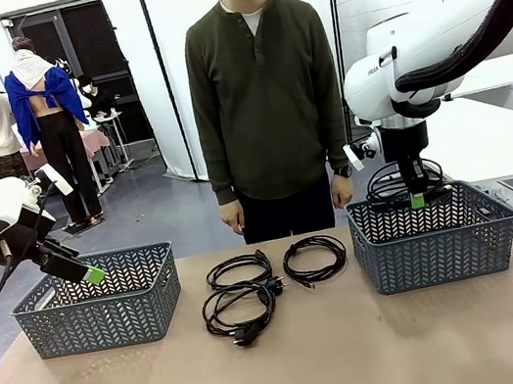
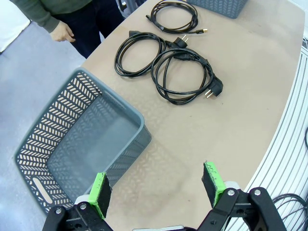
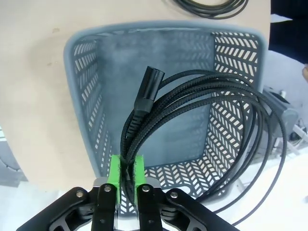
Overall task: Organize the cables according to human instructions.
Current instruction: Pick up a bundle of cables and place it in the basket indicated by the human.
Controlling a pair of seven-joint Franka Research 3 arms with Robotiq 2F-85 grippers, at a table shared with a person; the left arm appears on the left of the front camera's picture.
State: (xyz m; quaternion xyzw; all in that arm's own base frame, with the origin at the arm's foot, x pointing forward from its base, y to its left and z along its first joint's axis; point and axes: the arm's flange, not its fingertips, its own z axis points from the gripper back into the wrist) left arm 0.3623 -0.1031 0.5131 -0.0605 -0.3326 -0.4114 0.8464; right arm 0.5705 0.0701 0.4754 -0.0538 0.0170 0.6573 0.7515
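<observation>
a tan table [image 1: 366, 362] spans the front view. the human [image 1: 265, 101] stands at its far side, arms hanging down. a grey left basket [image 1: 99, 314] and a grey right basket [image 1: 436, 250] sit toward the table's two ends. between them lie three coils: the near cable [image 1: 241, 312] touches the middle cable [image 1: 238, 270], and the right cable [image 1: 314, 259] lies just beside them. the fourth cable [image 3: 150, 82] hangs over the right basket, its strands pinched between the green pads of the right gripper [image 3: 127, 166]. the left gripper [image 2: 156, 185] hovers by the left basket's edge, fingers spread wide, holding nothing.
</observation>
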